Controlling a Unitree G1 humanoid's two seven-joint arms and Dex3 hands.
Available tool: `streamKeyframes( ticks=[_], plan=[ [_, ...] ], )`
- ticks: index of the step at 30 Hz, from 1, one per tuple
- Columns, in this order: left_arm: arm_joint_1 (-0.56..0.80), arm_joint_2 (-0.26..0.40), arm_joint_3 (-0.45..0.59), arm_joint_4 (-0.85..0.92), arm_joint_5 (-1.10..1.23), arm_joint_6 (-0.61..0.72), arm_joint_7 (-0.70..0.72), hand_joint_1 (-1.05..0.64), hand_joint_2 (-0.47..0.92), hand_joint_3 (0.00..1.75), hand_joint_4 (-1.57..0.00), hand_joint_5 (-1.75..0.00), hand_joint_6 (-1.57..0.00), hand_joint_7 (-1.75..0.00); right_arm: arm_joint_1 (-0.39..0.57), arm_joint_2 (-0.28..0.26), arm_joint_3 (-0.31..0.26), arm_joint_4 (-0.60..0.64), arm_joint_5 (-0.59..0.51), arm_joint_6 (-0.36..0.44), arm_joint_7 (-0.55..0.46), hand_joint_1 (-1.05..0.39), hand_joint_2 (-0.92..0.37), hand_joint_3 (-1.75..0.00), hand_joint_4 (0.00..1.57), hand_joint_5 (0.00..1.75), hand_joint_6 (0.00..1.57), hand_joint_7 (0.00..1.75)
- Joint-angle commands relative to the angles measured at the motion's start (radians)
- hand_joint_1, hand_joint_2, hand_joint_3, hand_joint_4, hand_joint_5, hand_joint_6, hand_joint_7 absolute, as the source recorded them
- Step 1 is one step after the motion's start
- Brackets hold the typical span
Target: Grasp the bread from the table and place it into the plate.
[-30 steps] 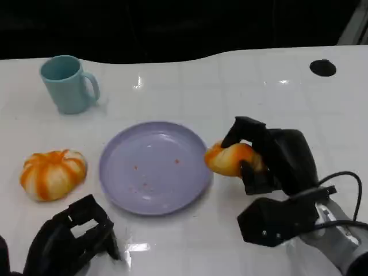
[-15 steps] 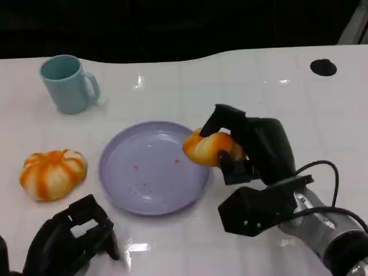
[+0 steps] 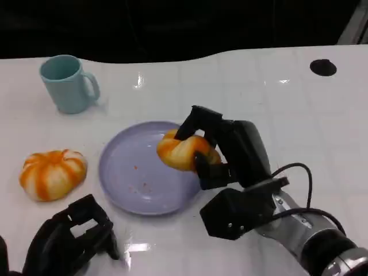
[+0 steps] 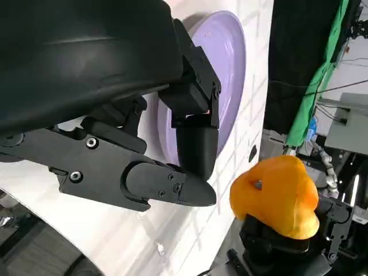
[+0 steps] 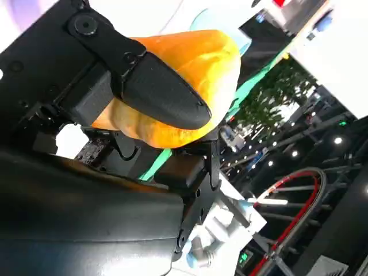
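My right hand [image 3: 227,152] grips an orange bread roll [image 3: 183,152] and holds it above the right part of the lilac plate [image 3: 129,175]. In the right wrist view the black fingers [image 5: 155,89] wrap the bread roll [image 5: 190,63]. The left wrist view shows the bread roll [image 4: 276,195] from the side, held over the plate [image 4: 230,69]. My left hand [image 3: 69,238] rests low at the near left edge of the table with nothing in it, fingers [image 4: 172,178] closed.
A second orange-and-white striped bun [image 3: 52,173] lies left of the plate. A light blue mug [image 3: 68,84] stands at the far left. A black round hole [image 3: 322,67] marks the table's far right.
My right hand has carried the bread roll leftward, from beside the plate's right rim to over the plate. The left hand, bun and mug have not moved.
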Motion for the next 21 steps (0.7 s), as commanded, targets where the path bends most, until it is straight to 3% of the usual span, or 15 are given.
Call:
streamKeyframes(
  ticks=[1,11,14,17,18,21],
  plan=[
    [0.019,0.012,0.006,0.032,0.008,0.012,0.007,-0.51,0.92,0.15,-0.79,-1.67,-0.72,-1.39,-0.029,0.023,-0.002,0.034,0.019,-0.02,0.017,-0.39,-0.19,-1.75,1.11,1.75,0.84,1.75],
    [0.01,0.015,0.006,0.05,0.009,0.003,0.006,-0.51,0.92,0.18,-0.8,-1.68,-0.73,-1.4,-0.052,0.079,0.002,0.118,0.011,-0.016,-0.01,-0.23,-0.17,-1.74,1.03,1.75,0.8,1.7],
    [0.011,0.014,0.005,0.049,0.009,0.003,0.006,-0.51,0.92,0.17,-0.79,-1.68,-0.73,-1.4,-0.062,0.089,0.007,0.138,0.006,0.0,-0.008,-0.17,-0.2,-1.69,0.92,1.75,0.78,1.61],
    [0.014,0.013,0.005,0.044,0.008,0.004,0.009,-0.5,0.92,0.17,-0.79,-1.68,-0.72,-1.4,-0.076,0.087,0.025,0.145,-0.007,0.064,0.034,-0.15,-0.34,-1.42,0.64,1.59,0.66,1.24],
    [0.014,0.013,0.005,0.043,0.008,0.004,0.009,-0.5,0.92,0.17,-0.79,-1.68,-0.72,-1.4,-0.079,0.086,0.03,0.145,-0.007,0.084,0.054,-0.15,-0.38,-1.3,0.48,1.3,0.59,0.97],
    [0.013,0.013,0.005,0.046,0.009,-0.004,0.005,-0.51,0.92,0.17,-0.78,-1.68,-0.72,-1.4,-0.089,0.066,0.081,0.14,-0.051,0.148,0.086,-0.23,-0.48,-0.95,0.2,0.79,0.42,0.45]
  ],
)
